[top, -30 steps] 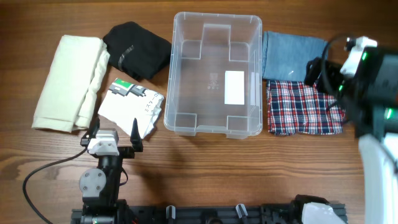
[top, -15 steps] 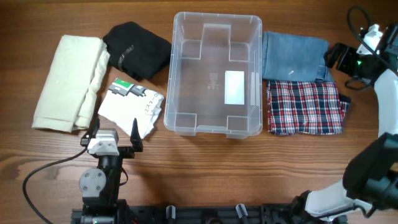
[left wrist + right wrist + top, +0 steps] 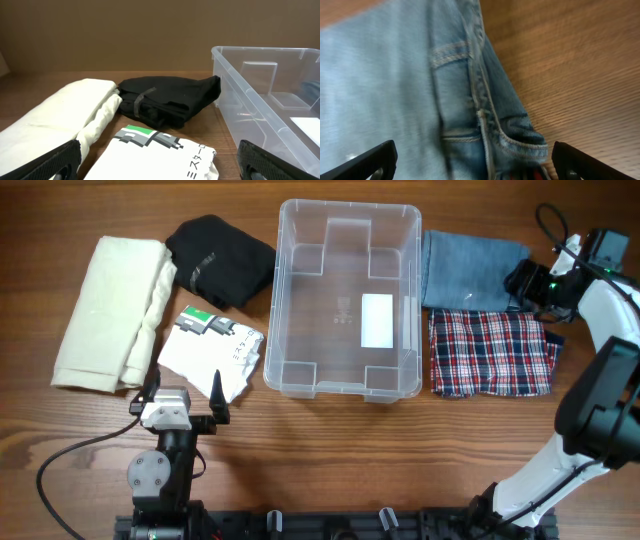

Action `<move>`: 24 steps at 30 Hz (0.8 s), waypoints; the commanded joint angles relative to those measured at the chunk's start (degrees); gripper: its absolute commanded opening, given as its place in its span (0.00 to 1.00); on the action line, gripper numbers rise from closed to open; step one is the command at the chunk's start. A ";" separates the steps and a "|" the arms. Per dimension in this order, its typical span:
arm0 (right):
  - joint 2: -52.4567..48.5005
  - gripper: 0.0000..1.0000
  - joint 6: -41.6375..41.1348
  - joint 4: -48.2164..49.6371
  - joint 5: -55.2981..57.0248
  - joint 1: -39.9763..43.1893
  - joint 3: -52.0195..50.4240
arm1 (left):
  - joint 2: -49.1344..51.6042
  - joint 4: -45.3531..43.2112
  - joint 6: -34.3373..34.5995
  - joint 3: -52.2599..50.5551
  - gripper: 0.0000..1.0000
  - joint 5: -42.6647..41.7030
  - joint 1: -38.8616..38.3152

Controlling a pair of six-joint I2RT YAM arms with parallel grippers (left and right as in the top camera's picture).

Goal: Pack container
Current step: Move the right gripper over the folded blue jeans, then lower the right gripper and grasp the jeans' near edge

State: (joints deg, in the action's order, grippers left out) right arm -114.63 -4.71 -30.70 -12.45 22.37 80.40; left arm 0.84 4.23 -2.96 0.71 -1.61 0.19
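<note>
Everything lay on a wooden table [image 3: 400, 460]. The right gripper [image 3: 516, 282] hung spread wide over folded jeans [image 3: 468, 268], grasping nothing, with the container [image 3: 300, 300] well to its left. The left gripper [image 3: 185, 390] gaped empty.

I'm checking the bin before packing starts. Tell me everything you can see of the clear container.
The container is a clear, colourless plastic bin, rectangular with rounded corners, a rolled rim and moulded steps inside its walls. A white label sits on its base. It stands upright, lidless and empty, on the wooden table, flanked closely by a black garment and jeans.
</note>
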 commanded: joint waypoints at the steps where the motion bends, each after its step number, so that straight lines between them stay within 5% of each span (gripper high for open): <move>1: -3.61 1.00 -1.49 0.50 0.85 -0.61 0.57 | -0.46 0.07 -1.11 -0.39 1.00 -0.09 0.42; 8: -7.96 0.98 -4.92 -0.26 1.90 -1.14 0.52 | -0.46 0.04 -1.11 -0.39 1.00 -0.09 0.42; 13: -8.17 0.65 -4.66 -1.42 1.92 -2.56 0.55 | -0.46 0.07 -1.11 -0.39 1.00 -0.09 0.42; 19: -8.00 0.62 -4.46 -2.36 1.99 -2.54 0.55 | -0.46 0.04 -1.11 -0.39 1.00 -0.09 0.42; 24: -6.45 0.38 -4.20 -2.12 2.14 -2.54 1.25 | -0.46 0.04 -1.11 -0.39 1.00 -0.09 0.42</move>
State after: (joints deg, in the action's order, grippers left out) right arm -119.72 -8.99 -31.79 -11.55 20.75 81.67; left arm 0.84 4.23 -2.96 0.71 -1.58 0.19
